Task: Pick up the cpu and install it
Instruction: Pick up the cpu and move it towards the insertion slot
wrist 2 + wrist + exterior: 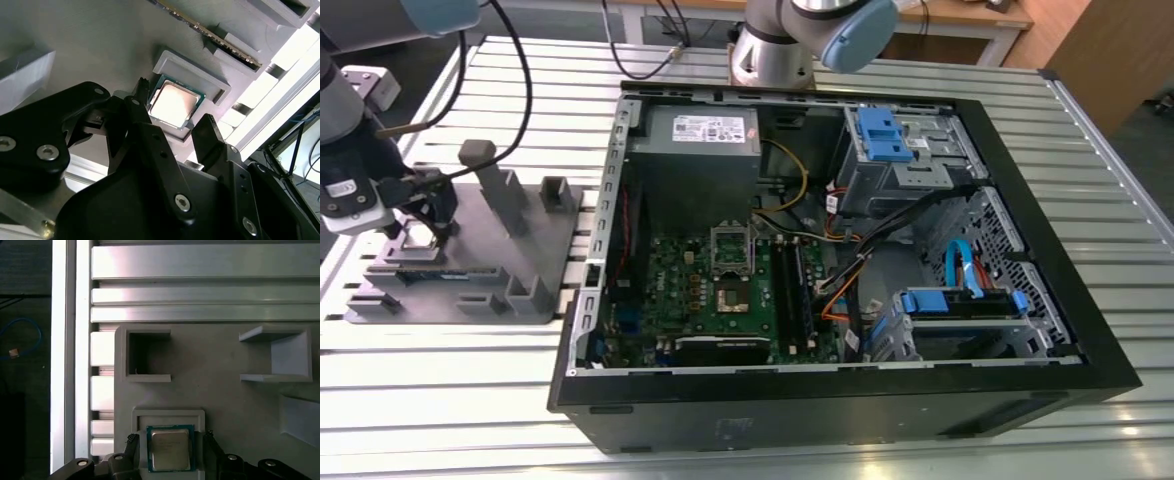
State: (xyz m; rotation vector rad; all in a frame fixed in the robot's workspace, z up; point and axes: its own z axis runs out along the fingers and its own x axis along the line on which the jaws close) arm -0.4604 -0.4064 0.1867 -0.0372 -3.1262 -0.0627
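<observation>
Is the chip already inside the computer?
No, the cpu lies in a recess of the grey holder, with the open gripper straddling it.

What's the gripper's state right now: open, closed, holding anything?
Gripper: open, holding nothing; its fingers sit either side of the cpu, which lies in its pocket on the grey fixture.

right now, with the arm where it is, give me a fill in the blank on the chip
The chip lies in the grey holder, ____ the computer case.
The gripper is ____, one finger on each side of the chip.
The holder stands to the exterior view's ____ of the computer case.
Missing words: outside; open; left.
</observation>
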